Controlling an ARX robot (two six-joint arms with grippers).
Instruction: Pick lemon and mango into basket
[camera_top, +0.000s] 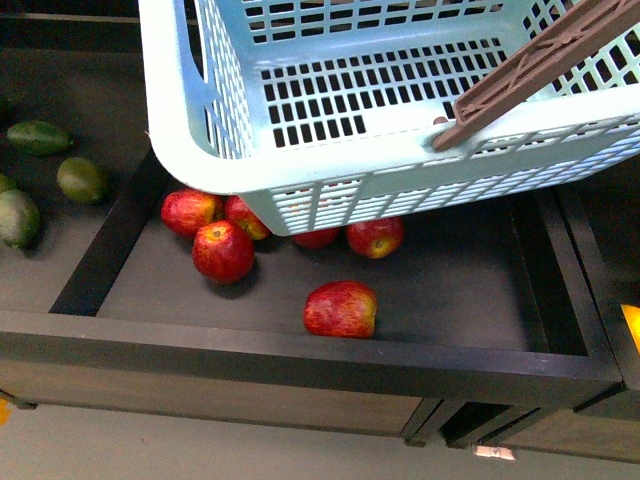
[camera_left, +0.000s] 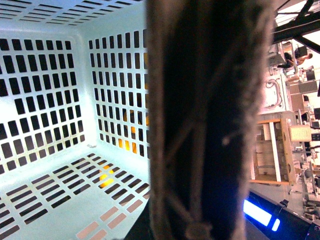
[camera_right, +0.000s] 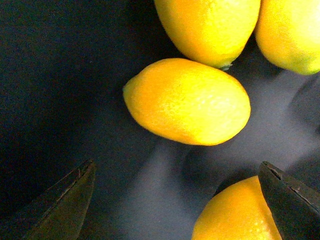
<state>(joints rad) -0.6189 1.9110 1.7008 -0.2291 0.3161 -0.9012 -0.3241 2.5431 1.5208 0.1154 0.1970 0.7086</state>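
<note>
**Fig.** Lemon (camera_right: 187, 101) is lying on its side on the dark bin floor (camera_right: 50, 75), roughly centred ahead of the right gripper (camera_right: 176, 167). The gripper is hovering over it w/ fingers (camera_right: 65, 200) spread wide and holding nothing. The wide spread is prob. there so the tips can pass either side of the fruit. Three more lemons are crowding it. One (camera_right: 207, 27) is lying just beside its upper flank (contact unclear), and a second (camera_right: 290, 32) is sitting near that one. A third (camera_right: 235, 212) is lying right against one finger, so that tip may be landing on the wrong fruit.

The mango is not showing as such in any view. Yellow-orange patches (camera_left: 127, 145) are glowing through the slots of the basket (camera_left: 50, 100) from outside; the fruit type cannot be told.

In the front view the basket (camera_top: 200, 120) is hanging tilted, clear above a dark display bin (camera_top: 300, 350) of red apples (camera_top: 341, 309). No fruit is showing inside it. Its brown handle (camera_top: 540, 65) is running up and out of frame. The handle (camera_left: 210, 120) is also filling the left wrist view at close range, so the left gripper is prob. carrying the basket by it to keep it ready for the drop. Its fingers are not showing, though, so their state cannot be told. Green fruits (camera_top: 82, 178) are lying in the next bin, well apart.
</note>
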